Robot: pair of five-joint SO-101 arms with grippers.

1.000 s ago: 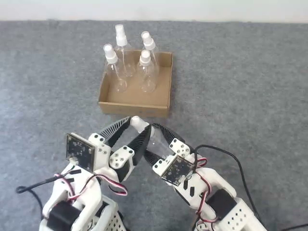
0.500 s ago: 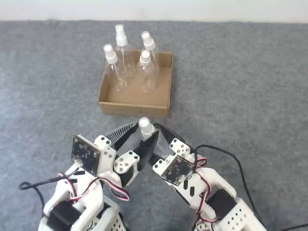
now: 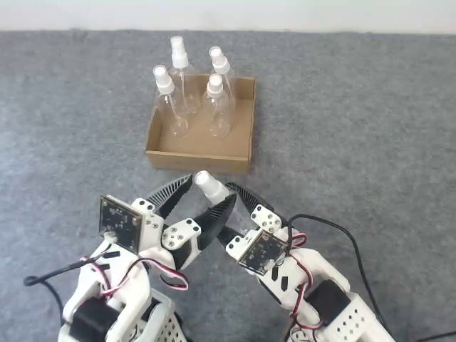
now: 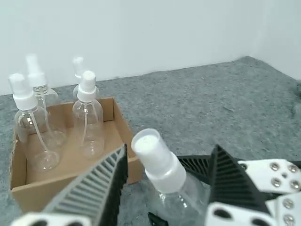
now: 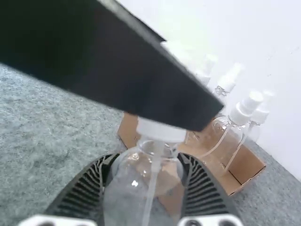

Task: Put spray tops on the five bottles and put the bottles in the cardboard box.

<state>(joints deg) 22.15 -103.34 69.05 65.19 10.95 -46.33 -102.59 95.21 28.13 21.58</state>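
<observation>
- The right gripper [image 5: 146, 162] is clamped on the clear body of the fifth bottle [image 5: 141, 183]. Its ribbed jaws press on both sides, and it holds the bottle tilted in the lower centre of the high view.
- The left gripper [image 4: 170, 153] stands wide. Its jaws straddle the white spray top [image 4: 157, 160], with a gap showing on each side, so it is not gripping.
- That spray top sits on the bottle's neck and its dip tube runs down inside the bottle. Whether it is screwed fully home cannot be told.
- The cardboard box [image 3: 199, 158] lies just beyond the grippers, in the upper middle of the high view. Four capped bottles [image 3: 217, 107] stand upright inside it, clustered toward its far-left part.
- My reading is that four of the five bottles are done. The last one looks capped or nearly so; what remains is to finish seating the top if needed and set the bottle into the free near-right part of the box.
- Everything rests on grey carpet [image 3: 356, 128].
- Writing: the bottles are clear and carry no label, the box walls are plain, and nothing legible shows anywhere.
</observation>
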